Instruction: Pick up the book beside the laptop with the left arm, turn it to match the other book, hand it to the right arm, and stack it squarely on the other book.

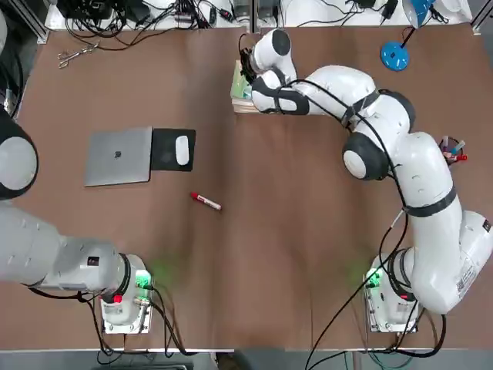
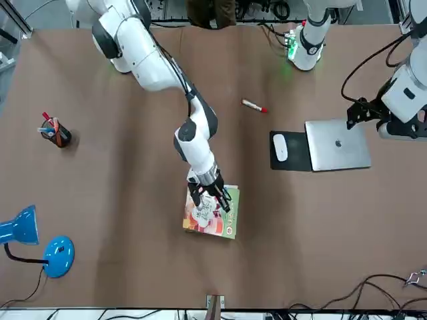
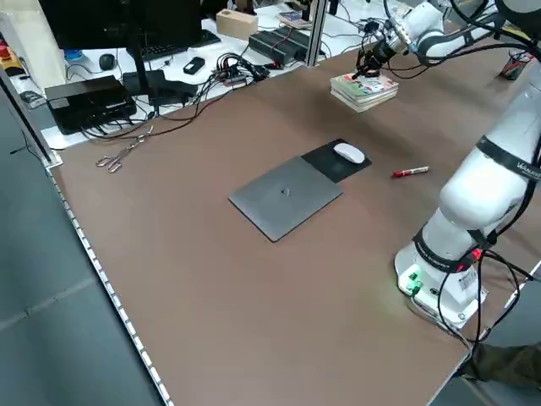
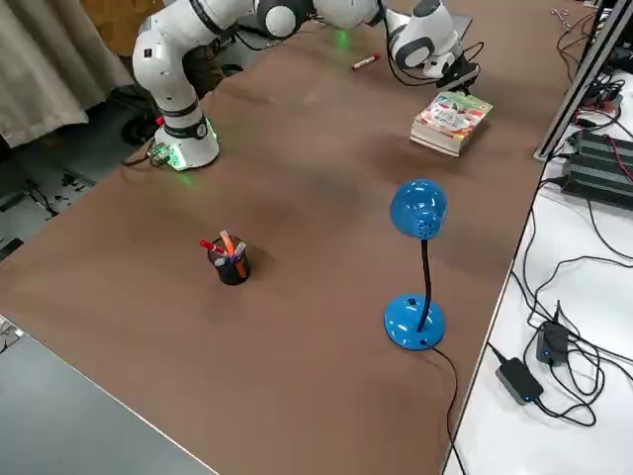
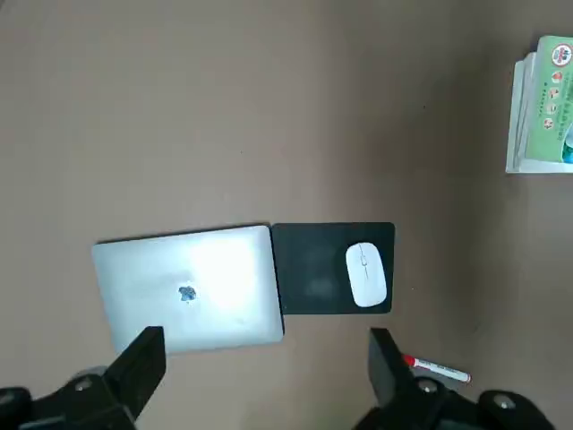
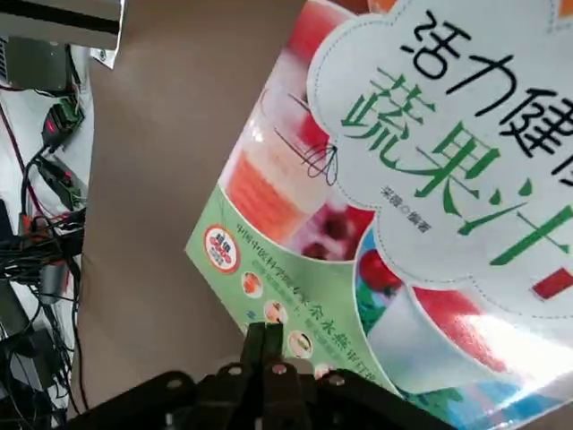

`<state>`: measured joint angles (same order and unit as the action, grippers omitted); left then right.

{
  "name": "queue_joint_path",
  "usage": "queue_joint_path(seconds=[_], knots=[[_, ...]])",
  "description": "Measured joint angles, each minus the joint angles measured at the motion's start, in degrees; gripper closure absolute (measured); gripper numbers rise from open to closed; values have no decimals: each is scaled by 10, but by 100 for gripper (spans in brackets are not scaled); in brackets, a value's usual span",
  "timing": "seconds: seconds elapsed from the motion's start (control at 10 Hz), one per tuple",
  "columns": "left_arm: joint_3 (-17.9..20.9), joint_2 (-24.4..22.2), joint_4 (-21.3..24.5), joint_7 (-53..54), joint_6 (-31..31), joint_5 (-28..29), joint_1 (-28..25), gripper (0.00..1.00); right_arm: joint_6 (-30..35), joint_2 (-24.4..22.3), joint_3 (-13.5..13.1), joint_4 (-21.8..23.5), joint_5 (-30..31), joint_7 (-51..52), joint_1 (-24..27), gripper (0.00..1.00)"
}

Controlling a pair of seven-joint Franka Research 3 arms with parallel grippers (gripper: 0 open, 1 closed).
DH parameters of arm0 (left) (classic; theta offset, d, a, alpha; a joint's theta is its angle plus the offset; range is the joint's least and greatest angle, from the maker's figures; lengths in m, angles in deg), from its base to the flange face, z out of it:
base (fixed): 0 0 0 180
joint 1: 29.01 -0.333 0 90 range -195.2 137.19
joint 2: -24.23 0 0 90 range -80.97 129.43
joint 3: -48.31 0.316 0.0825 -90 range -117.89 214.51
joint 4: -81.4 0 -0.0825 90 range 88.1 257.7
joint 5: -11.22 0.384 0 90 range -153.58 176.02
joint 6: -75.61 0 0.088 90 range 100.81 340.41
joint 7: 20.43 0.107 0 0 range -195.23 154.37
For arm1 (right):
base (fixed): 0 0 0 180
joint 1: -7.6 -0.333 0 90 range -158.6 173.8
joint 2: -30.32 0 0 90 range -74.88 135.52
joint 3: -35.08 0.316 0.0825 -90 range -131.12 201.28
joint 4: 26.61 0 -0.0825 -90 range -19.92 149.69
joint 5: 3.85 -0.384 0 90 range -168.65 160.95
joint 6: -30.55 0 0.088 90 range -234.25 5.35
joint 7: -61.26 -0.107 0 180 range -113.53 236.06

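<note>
Two arms, two grippers. Right gripper (image 6: 266, 331) pressed together, low over the green strip of the colourful book (image 2: 203, 223); holding nothing between its fingers, but impossible to tell whether touching the cover or just above. Left gripper (image 5: 267, 336) spread wide and unladen, raised over the robot's left side of the table (image 1: 269, 231).

One colourful book, lying face up on top of a stack on the far part of the table, well apart from the laptop (image 1: 119, 156). Under it, pale books (image 5: 517, 112), too hidden to count exactly, with edges jutting a little past the green strip.

One laptop, closed; one black mouse pad (image 1: 166, 158) just beside it; one white mouse (image 1: 182, 150) on the pad; one red-capped marker (image 1: 206, 201) between laptop and right arm (image 1: 435, 208). One blue lamp (image 2: 27, 227), one pen cup (image 2: 59, 135) with several pens, both on the robot's right side.

Visible in the right wrist view alone: large green and black characters on the cover, close up. Shown in the left side view but not the top view: a dark monitor (image 3: 101, 17). Shown in the right side view but not the left: lamp. Clear in the left wrist view, mostly covered by the right arm in the top view: the jutting pale edges.
</note>
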<state>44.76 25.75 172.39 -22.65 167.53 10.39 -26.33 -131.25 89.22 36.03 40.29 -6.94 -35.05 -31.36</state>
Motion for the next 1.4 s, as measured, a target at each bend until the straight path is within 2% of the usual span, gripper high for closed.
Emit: queue_joint_path(seconds=[1.4], knots=[[0, 2, 0, 0, 0, -8, -1, 0, -16, 15, -6, 11, 14, 0, -13, 100]])
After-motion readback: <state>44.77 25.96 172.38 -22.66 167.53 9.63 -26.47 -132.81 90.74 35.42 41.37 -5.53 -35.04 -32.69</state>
